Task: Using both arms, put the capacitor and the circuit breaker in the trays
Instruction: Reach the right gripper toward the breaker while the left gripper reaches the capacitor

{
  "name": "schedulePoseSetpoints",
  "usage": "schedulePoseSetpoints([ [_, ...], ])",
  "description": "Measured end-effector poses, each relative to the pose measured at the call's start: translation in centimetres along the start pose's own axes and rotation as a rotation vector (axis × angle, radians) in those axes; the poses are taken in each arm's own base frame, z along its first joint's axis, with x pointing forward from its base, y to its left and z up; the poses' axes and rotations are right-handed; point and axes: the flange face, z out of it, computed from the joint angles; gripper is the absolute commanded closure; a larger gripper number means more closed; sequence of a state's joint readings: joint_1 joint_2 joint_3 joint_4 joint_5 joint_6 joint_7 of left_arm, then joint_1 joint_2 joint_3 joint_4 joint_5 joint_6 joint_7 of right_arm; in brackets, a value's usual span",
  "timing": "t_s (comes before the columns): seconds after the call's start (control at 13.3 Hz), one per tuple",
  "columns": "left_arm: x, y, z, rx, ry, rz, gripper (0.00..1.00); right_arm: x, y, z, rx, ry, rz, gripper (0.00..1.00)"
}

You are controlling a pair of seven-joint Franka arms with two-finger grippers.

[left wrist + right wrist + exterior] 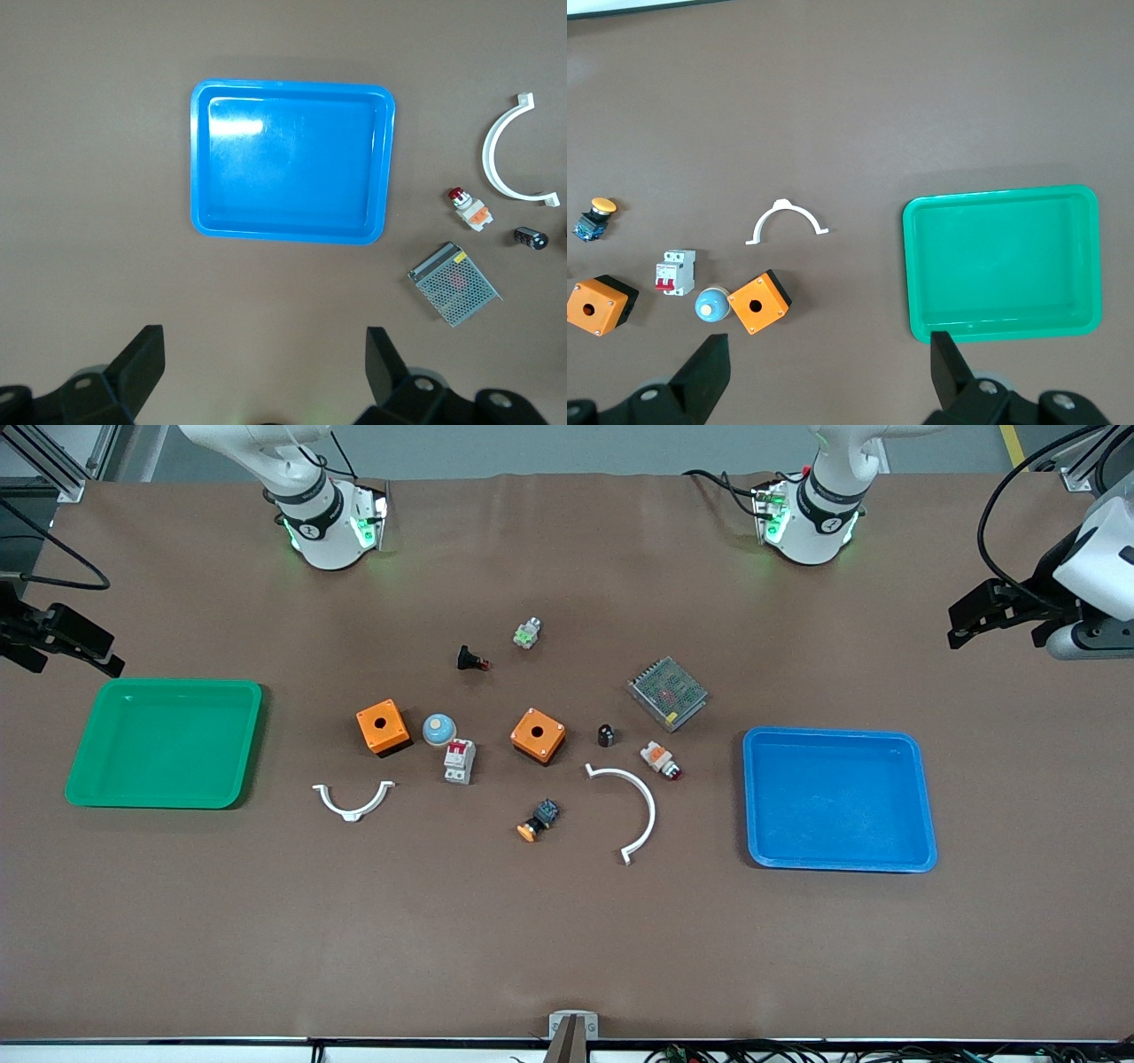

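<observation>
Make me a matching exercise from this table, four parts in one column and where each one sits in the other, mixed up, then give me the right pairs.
Column one:
1. capacitor
2. circuit breaker
3. left hand
4. right hand

Column two:
A. open, over bare table near the green tray
B. beside the orange box toward the left arm's end
C. open, over bare table near the blue tray
D. just nearer the front camera than the blue dome button

Pairs: 1-B, 2-D, 3-C, 4-A

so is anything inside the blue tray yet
No. The blue tray holds nothing; its whole floor shows bare in the front and left wrist views. The capacitor lies on the table outside it.
</observation>
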State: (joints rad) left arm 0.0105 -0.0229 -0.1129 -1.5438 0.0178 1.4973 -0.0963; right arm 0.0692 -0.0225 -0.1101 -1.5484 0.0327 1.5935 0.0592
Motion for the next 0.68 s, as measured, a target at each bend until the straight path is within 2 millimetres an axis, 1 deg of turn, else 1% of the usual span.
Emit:
schedulePoseSetpoints([
  [0.38,0.2,0.0,0.3,0.000,-0.008,0.000,0.00,0.0,-0.1,0.0,0.000,0.000,-0.001,0.00],
  [0.53,0.8,0.3,1.6,0.000,-0.034,0.005,0.00,0.0,-0.5,0.2,0.000,-0.003,-0.009,0.00],
  [0.68,2.1,1.4,4.0,-0.001,-0.072,0.024,0.00,0.3,-2.0,1.1,-0.001,-0.020,-0.034,0.00],
])
